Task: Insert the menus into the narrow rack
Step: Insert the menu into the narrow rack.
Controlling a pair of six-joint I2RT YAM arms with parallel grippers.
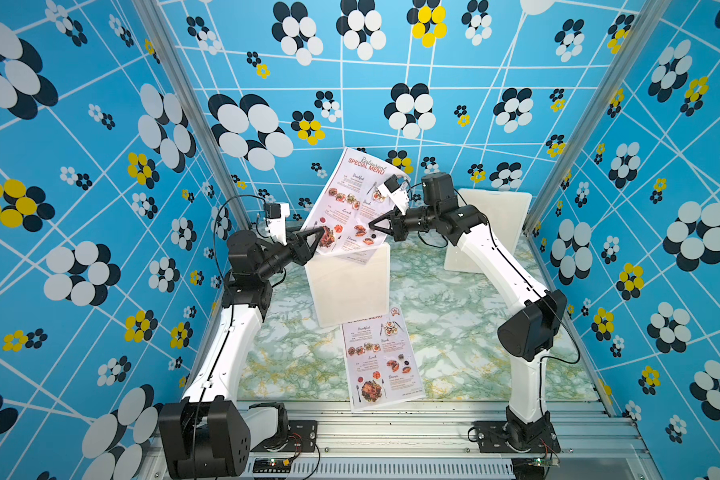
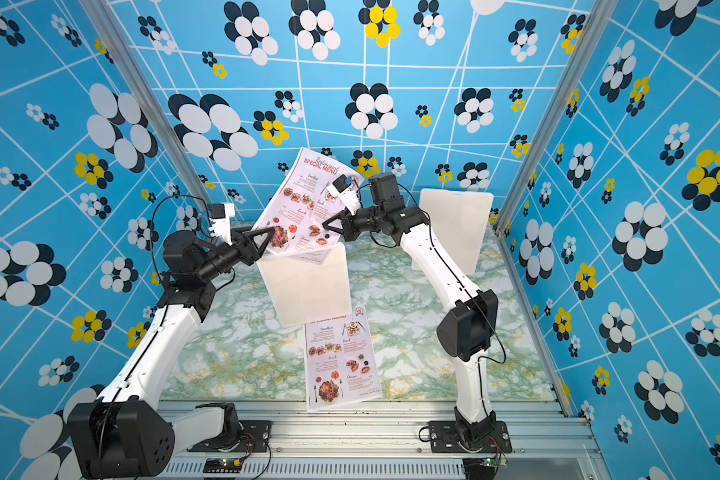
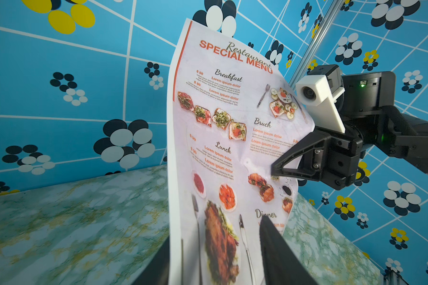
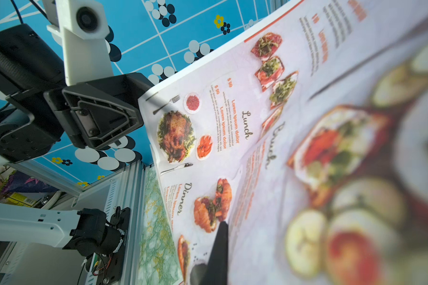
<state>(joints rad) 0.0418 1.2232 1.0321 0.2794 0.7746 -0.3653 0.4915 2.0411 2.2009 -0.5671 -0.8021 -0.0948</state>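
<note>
Flat glossy menu (image 1: 381,365) lies on marbled tabletop (image 1: 292,357), bowed menu (image 1: 346,203) over frosted rack (image 1: 350,291).

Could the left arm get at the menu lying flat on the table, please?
Probably yes: the flat menu lies near the front with bare table beside it, but the left hand, open around the raised menu, must first pull away.

Tabletop (image 1: 454,332): green-white marble pattern with yellow veins, aluminium rail (image 1: 391,432) along its front edge. Walls (image 1: 350,104): blue, white grid lines, black, white and yellow flower prints, metal posts (image 1: 191,108) at the rear corners. White panel (image 1: 504,220) stands upright at rear right, apparently leaning on the wall.
</note>
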